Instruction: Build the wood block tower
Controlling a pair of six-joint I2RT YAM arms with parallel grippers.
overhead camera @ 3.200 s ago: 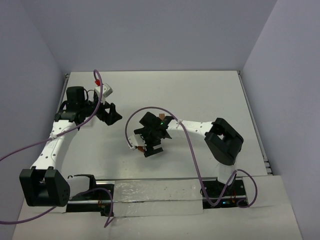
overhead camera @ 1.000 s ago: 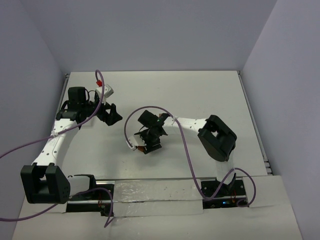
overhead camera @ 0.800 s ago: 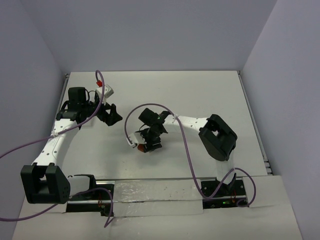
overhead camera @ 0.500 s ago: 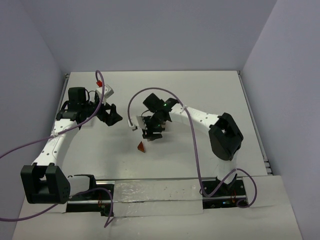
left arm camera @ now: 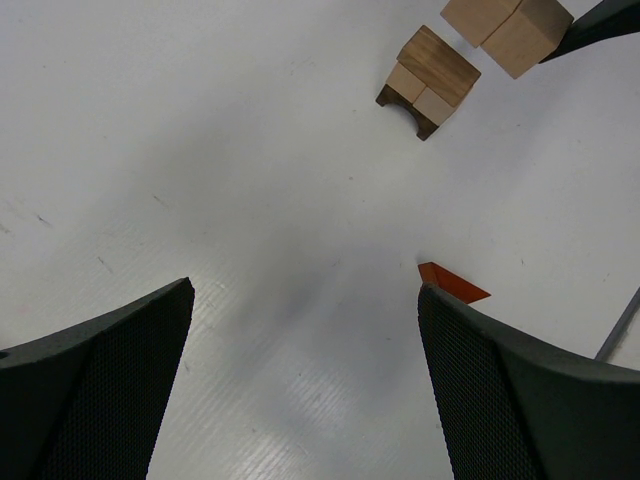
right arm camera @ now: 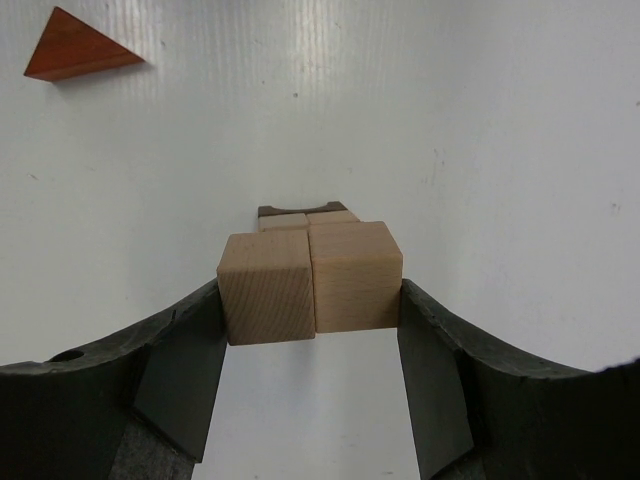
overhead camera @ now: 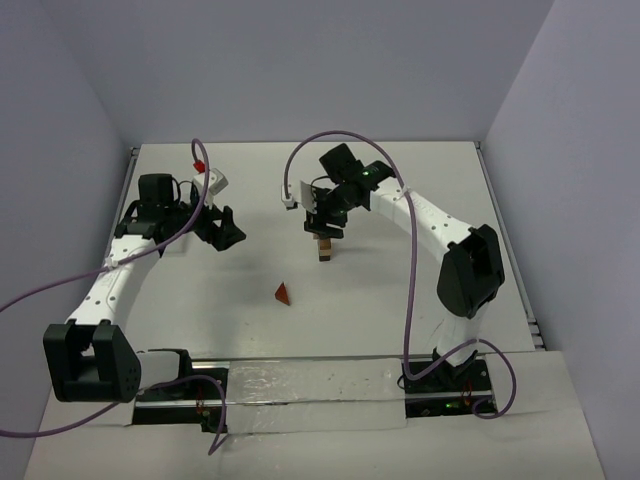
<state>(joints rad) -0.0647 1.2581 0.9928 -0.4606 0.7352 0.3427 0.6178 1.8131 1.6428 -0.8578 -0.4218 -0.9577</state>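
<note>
My left arm (overhead camera: 103,288) and right arm (overhead camera: 428,213), white shells, black joints, purple cables (overhead camera: 335,133), dark fingers (left arm camera: 95,390) with fine mesh texture.

Top cam overhead; wrist cams close, sharing wedge (left arm camera: 452,283).

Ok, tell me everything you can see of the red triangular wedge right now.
The wedge is a small reddish-orange triangular piece, smooth and wood-like. It lies alone on the white table, touching nothing, nearer the arm bases than the partial stack. Neither arm is on it: the right gripper holds two tan cubes in its jaws by the stack, and the left gripper is open and empty.
</note>
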